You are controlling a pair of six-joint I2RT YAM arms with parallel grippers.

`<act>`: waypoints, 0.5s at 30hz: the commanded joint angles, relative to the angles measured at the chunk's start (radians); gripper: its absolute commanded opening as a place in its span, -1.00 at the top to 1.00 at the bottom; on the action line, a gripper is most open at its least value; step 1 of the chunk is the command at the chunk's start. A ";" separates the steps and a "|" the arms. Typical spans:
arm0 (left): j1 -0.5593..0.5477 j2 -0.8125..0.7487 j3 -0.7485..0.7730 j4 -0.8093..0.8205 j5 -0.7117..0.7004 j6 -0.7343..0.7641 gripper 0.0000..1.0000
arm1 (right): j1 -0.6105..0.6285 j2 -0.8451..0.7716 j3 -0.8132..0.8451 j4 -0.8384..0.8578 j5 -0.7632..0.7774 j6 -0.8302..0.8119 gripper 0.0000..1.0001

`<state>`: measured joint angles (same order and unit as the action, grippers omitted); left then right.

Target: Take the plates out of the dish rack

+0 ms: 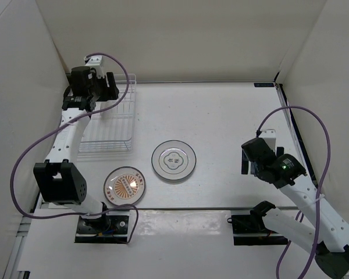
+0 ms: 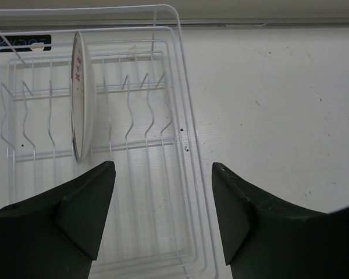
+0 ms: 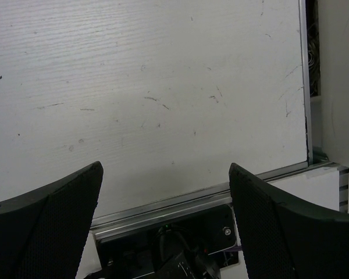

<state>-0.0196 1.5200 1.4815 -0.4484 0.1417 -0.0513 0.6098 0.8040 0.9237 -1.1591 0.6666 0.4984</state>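
Robotics lab, test cell. We list: plain white walls point(image 1: 180, 35) boxing a scuffed white tabletop point(image 1: 232, 116); a left arm point(image 1: 70, 136) and right arm point(image 1: 305, 195) bolted at its near edge (purple cables point(image 1: 13, 183) looping loose); bare aluminium rail point(image 3: 180, 204) along the front.

Bright, even light is thrown from above onto the white matte table point(image 1: 221, 110), and only faint, soft-edged shadows are cast on it. A washed-out glare spot is seen at the centre of the round orange-tan patterned plate point(image 1: 124, 185) by the table's near edge. In the left wrist view the white wire dish rack point(image 2: 141, 139) is rendered sharply, its wires slightly bowed towards the frame edges, while the black plastic fingers point(image 2: 70, 226) are left dark and soft. Fine table scratches are resolved in the right wrist view.
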 commanded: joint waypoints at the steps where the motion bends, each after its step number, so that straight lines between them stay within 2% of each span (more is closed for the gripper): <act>1: 0.075 -0.009 0.023 0.056 0.019 -0.036 -0.55 | 0.002 0.023 -0.002 0.055 -0.034 -0.015 -0.81; 5: 0.070 0.011 -0.017 0.132 0.016 -0.010 -0.65 | 0.002 0.058 -0.011 0.088 -0.058 -0.031 -0.81; 9: 0.070 0.110 0.083 0.111 -0.014 -0.010 -0.67 | 0.004 0.090 -0.031 0.145 -0.044 -0.055 -0.81; 12: 0.070 0.173 0.135 0.119 -0.030 -0.027 -0.63 | 0.005 0.089 -0.048 0.180 -0.025 -0.060 -0.81; 15: 0.070 0.239 0.209 0.047 0.016 -0.036 -0.54 | 0.008 0.075 -0.063 0.219 -0.015 -0.086 -0.81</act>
<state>0.0544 1.7382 1.6230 -0.3603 0.1326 -0.0727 0.6106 0.8944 0.8696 -1.0115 0.6247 0.4412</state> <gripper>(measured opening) 0.782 0.904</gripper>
